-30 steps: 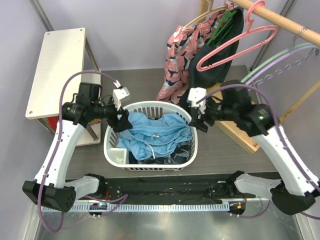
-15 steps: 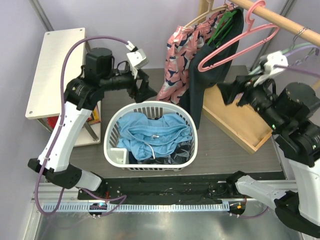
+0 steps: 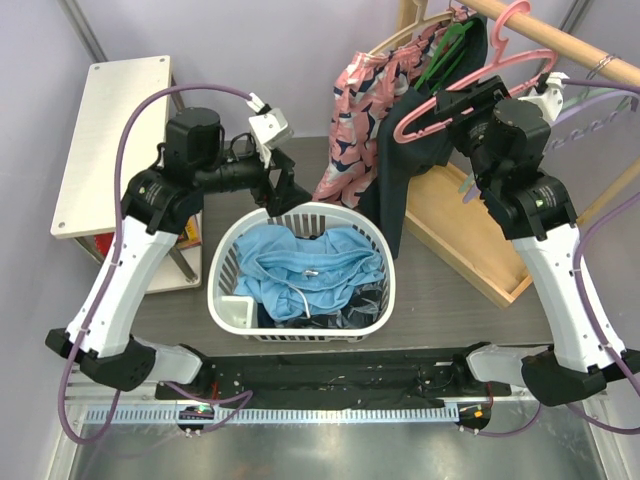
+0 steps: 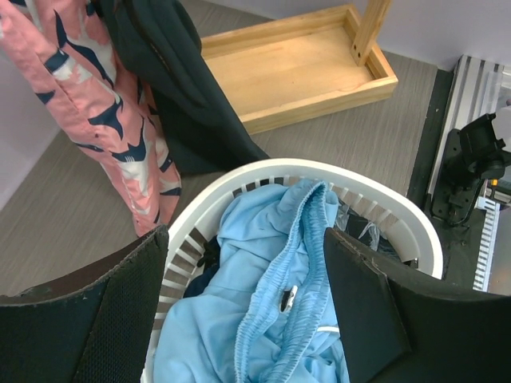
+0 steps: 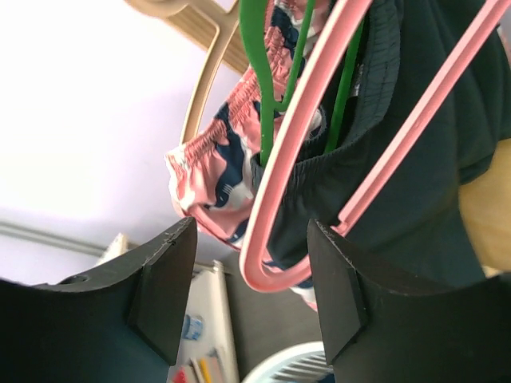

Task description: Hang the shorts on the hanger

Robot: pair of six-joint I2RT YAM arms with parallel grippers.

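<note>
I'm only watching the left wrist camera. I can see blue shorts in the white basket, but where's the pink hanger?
Observer: The pink hanger hangs by its hook from the wooden rail, up at the far right of the table.
Operator: Is the other arm near it?
Observer: Yes. The right gripper is open, and the hanger's rounded end sits between its fingers, not pinched.
Operator: Is anything else hanging there?
Observer: A dark green hanger hangs just behind the pink one, with a navy garment on it.
</note>
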